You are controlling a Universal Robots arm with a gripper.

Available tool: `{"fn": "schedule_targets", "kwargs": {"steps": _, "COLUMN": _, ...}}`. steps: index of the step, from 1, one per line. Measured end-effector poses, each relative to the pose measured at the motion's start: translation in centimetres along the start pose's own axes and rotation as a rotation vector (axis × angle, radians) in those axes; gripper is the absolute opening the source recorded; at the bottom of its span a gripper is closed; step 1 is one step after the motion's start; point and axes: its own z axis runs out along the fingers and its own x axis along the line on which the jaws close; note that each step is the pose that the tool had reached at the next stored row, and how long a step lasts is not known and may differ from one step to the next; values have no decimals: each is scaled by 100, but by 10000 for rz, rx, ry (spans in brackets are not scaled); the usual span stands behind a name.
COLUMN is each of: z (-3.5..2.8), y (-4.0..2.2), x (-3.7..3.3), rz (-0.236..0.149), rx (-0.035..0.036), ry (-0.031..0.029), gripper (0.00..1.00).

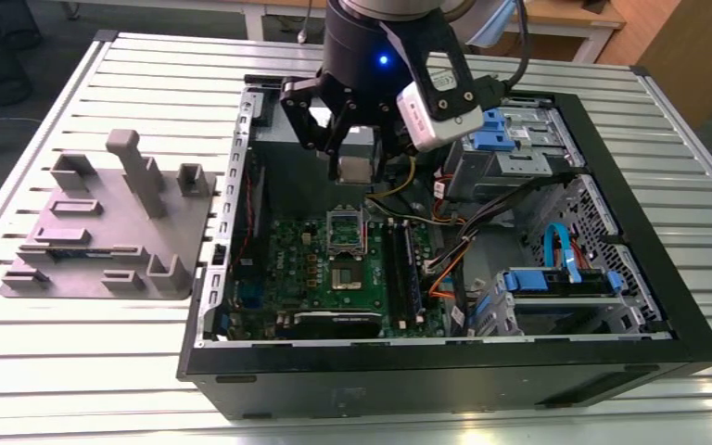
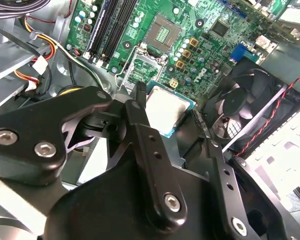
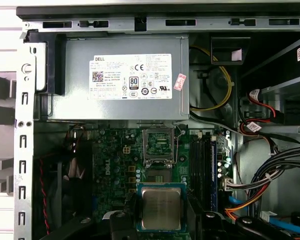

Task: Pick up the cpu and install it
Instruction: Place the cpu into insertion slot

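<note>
Hanging straight down over the motherboard point(image 1: 285, 264), the pincer point(image 1: 353, 174) grips the cpu point(image 3: 161, 208).

We find the exterior view brightly lit: the slatted table point(image 1: 108, 362) around the motherboard point(image 1: 331, 269) glares near white. In the first wrist view the cpu point(image 3: 161, 208) over the motherboard carries a dull sheen, and the fan bay point(image 3: 65, 170) beside the board seems lost in shadow.

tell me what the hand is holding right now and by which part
The cpu, pinched by the hand at two opposite side edges, with its shiny metal top left uncovered.
</note>
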Motion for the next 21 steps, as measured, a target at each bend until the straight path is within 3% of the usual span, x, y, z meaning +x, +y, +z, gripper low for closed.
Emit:
{"fn": "schedule_targets", "kwargs": {"steps": 16, "z": 278, "y": -47, "x": -21, "rz": 75, "rx": 3, "ry": -15, "gripper": 47}}
{"fn": "schedule_targets", "kwargs": {"steps": 20, "z": 317, "y": -49, "x": -23, "rz": 69, "rx": 12, "ry": -150, "gripper": 47}}
{"fn": "schedule_targets", "kwargs": {"steps": 21, "z": 335, "y": -49, "x": -24, "rz": 68, "rx": 11, "ry": -156, "gripper": 47}}
